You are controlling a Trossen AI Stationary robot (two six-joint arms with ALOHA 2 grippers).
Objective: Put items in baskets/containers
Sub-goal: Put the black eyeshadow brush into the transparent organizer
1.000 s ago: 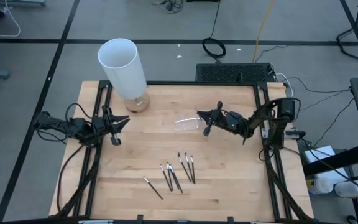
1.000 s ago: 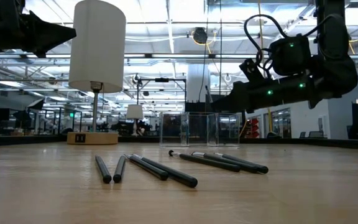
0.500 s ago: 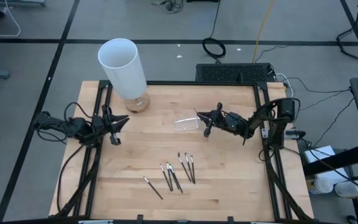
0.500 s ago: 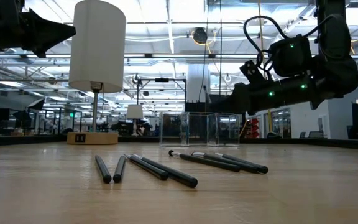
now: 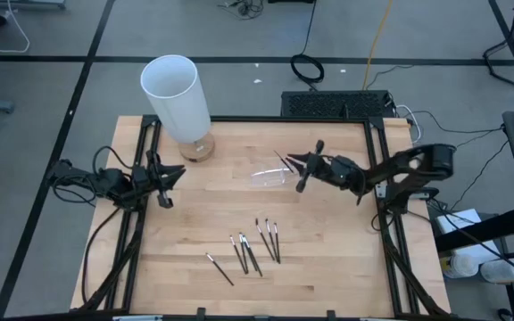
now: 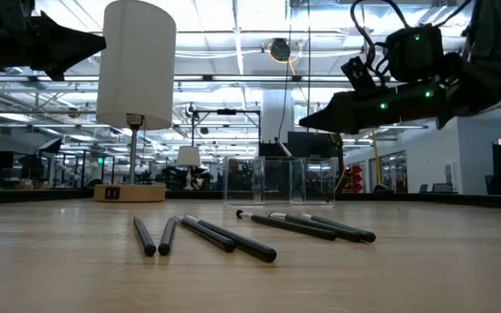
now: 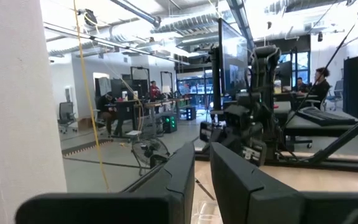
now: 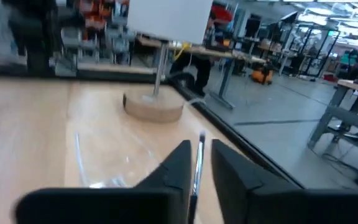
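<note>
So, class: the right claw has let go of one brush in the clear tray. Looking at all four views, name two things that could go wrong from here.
1. The right claw has let go of its brush, which leans in the tray; it may tilt or slip and land beside the tray.
2. The tray is light, clear and shallow, and the claw hangs at its edge; a bump could nudge it or let the brush bounce out.

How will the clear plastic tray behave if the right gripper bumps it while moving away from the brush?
The clear plastic tray looks thin and holds only one brush, so it is probably very light and would likely slide on the smooth wooden table. It is shallow with nothing bracing it, so an edge nudge might tilt it. The right gripper, holding nothing, hangs just above.
</note>
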